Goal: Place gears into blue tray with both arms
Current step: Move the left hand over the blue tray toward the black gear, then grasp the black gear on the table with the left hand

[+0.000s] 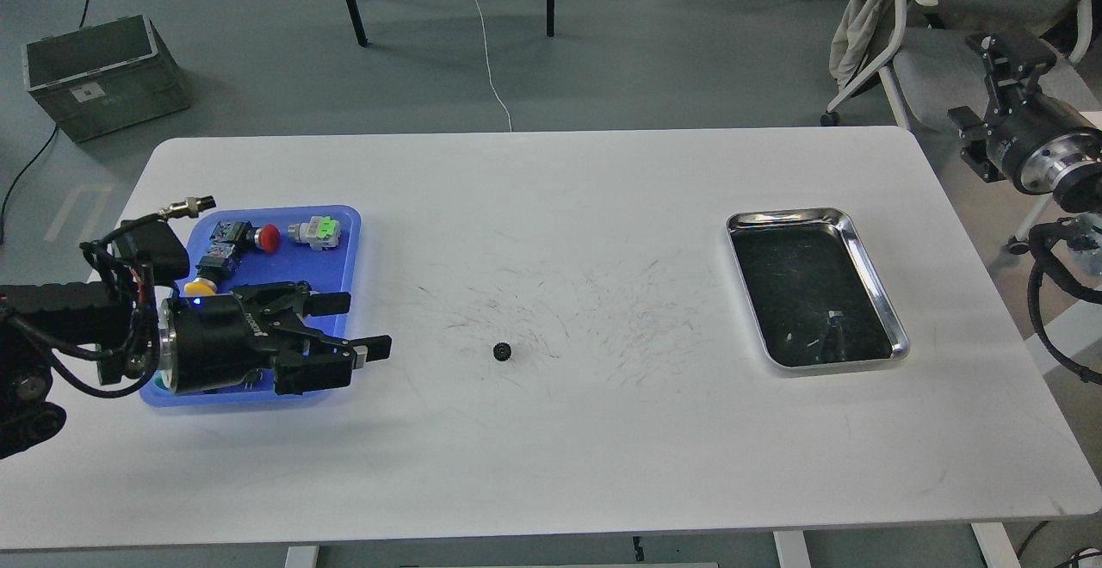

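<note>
One small black gear (503, 350) lies on the white table near its middle. The blue tray (288, 268) sits at the left and holds coloured push-button switches. My left gripper (363, 325) hovers over the tray's near right corner, pointing right towards the gear. It is open with nothing between its fingers, roughly a hand's width left of the gear. It hides the near part of the tray. My right gripper (1009, 50) is raised beyond the table's far right corner, dark and seen from behind.
A shiny steel tray (895, 327) with a dark inside stands at the right. Red (268, 237), yellow (199, 286) and green-topped (315, 231) switches lie in the blue tray. Off the table are a grey crate (95, 69) and a chair (895, 34).
</note>
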Controlling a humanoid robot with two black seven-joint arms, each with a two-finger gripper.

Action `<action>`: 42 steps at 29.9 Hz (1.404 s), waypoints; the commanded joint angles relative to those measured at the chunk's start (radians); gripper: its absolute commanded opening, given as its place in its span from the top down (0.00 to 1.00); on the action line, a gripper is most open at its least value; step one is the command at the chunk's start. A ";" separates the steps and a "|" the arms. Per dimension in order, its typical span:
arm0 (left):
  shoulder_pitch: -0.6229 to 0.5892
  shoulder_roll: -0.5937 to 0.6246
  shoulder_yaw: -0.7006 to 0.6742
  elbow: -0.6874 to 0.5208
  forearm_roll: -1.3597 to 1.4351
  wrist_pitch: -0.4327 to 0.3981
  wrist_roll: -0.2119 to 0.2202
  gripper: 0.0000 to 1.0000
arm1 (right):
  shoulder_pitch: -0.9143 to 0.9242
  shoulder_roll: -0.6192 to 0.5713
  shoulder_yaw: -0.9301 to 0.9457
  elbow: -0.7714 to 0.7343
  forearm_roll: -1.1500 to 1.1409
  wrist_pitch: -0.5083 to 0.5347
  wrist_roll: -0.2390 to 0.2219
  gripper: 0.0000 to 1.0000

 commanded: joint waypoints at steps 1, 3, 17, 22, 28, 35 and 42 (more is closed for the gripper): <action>-0.012 -0.067 -0.002 0.051 0.130 0.005 0.000 0.03 | 0.001 0.007 0.003 0.001 -0.001 -0.003 0.000 0.06; -0.015 -0.130 -0.005 0.068 0.167 0.010 0.000 0.03 | 0.001 0.007 0.010 0.000 0.001 -0.004 0.000 0.06; -0.024 -0.500 -0.002 0.411 0.431 0.097 0.000 0.04 | 0.001 0.008 0.076 0.001 -0.002 -0.053 0.000 0.06; -0.009 -0.599 0.001 0.522 0.451 0.166 0.000 0.07 | -0.003 0.013 0.155 -0.009 0.002 -0.075 0.000 0.06; 0.019 -0.632 0.001 0.582 0.463 0.189 0.000 0.08 | -0.072 0.052 0.223 -0.023 0.001 -0.080 0.000 0.06; 0.046 -0.635 0.005 0.611 0.503 0.235 0.000 0.16 | -0.079 0.057 0.220 -0.023 -0.001 -0.084 0.002 0.06; 0.082 -0.641 0.003 0.637 0.503 0.248 0.000 0.24 | -0.079 0.057 0.217 -0.020 -0.001 -0.084 0.002 0.06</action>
